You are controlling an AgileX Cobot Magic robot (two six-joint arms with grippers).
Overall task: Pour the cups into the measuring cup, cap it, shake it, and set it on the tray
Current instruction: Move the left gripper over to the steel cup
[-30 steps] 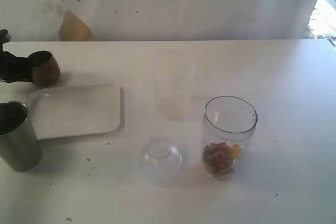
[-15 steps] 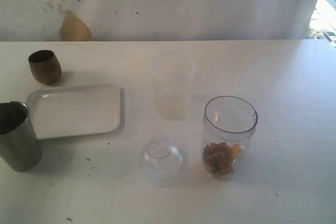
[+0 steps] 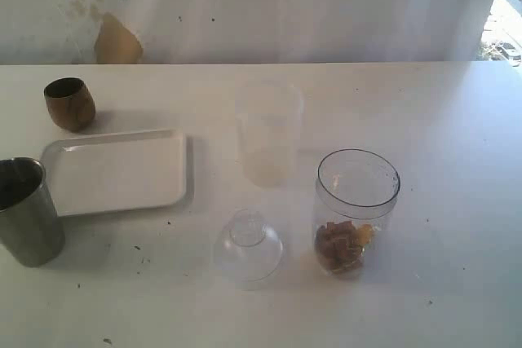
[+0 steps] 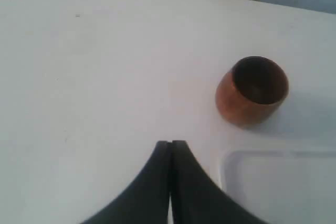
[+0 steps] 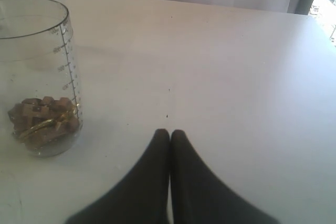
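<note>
The clear measuring cup (image 3: 356, 211) (image 5: 38, 77) stands upright right of centre, with brown and yellow pieces at its bottom. The brown wooden cup (image 3: 69, 103) (image 4: 252, 90) stands upright at the far left, behind the white tray (image 3: 117, 171) (image 4: 281, 187). The steel tumbler (image 3: 27, 211) stands at the left edge in front of the tray. Neither arm shows in the exterior view. My left gripper (image 4: 171, 142) is shut and empty, short of the wooden cup. My right gripper (image 5: 170, 131) is shut and empty, beside the measuring cup.
A frosted plastic cup (image 3: 269, 132) stands behind the measuring cup. A clear dome-shaped lid (image 3: 248, 247) sits on the table to its left. Small dark specks dot the white table (image 3: 449, 136). A bright window edge (image 3: 506, 14) lies at the far right.
The left arm, a second ago next to the wooden cup at the far left, has drawn back out of the exterior view. The cup stands where it was. Nothing else moved.
</note>
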